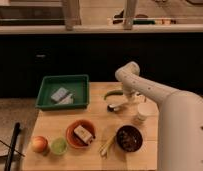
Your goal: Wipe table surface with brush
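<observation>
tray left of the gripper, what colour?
Green tray, left of the gripper holding the brush; camera view.

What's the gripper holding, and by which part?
The gripper, over the table's right middle, holds the brush by its white handle's upper end; the dark bristle head rests on the table surface.

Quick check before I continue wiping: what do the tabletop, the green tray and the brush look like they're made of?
Table surface: light tan wood, matte, plank seams visible. Green tray: likely plastic, uniform colour and a smooth moulded rim. Brush, held in the shut gripper at the table's right-centre: the slim white handle looks plastic; the dark head's bristle material is too unclear to tell.
</observation>
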Available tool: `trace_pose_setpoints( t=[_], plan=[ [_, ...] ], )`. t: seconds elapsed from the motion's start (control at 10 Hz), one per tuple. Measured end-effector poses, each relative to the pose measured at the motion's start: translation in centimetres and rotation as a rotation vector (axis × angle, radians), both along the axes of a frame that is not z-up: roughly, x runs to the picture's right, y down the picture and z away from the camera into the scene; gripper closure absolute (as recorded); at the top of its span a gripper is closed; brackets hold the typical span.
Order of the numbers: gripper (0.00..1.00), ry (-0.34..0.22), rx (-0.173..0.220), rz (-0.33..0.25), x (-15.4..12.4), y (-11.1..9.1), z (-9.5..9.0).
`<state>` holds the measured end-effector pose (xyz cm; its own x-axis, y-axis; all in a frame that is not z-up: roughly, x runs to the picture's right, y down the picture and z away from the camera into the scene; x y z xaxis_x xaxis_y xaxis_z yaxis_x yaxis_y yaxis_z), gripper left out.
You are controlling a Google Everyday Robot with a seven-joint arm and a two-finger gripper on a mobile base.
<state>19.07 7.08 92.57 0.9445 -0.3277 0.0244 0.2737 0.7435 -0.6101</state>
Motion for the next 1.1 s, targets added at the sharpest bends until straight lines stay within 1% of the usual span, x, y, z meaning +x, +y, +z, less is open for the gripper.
trace_pose_setpoints(
  t=[0.1,0.2,0.3,0.4,0.5,0.7,0.8,0.9,1.1],
  plan=[
    [1.0,-0.014,0.003,-0.005,-1.1,0.0,0.1],
    [1.0,-0.042,0.003,-0.022,-3.1,0.3,0.1],
    [1.0,-0.06,-0.001,-0.036,-4.2,0.5,-0.1],
    [1.0,-0.088,-0.004,-0.061,-5.3,0.9,-0.3],
    [1.0,-0.128,-0.016,-0.11,-6.3,1.7,-1.1],
    [1.0,-0.155,-0.045,-0.164,-6.2,2.9,-2.0],
    [1.0,-0.157,-0.064,-0.179,-5.5,3.5,-2.3],
    [1.0,-0.151,-0.082,-0.188,-4.3,4.1,-2.6],
    [1.0,-0.125,-0.104,-0.186,-2.0,4.6,-2.8]
  ],
)
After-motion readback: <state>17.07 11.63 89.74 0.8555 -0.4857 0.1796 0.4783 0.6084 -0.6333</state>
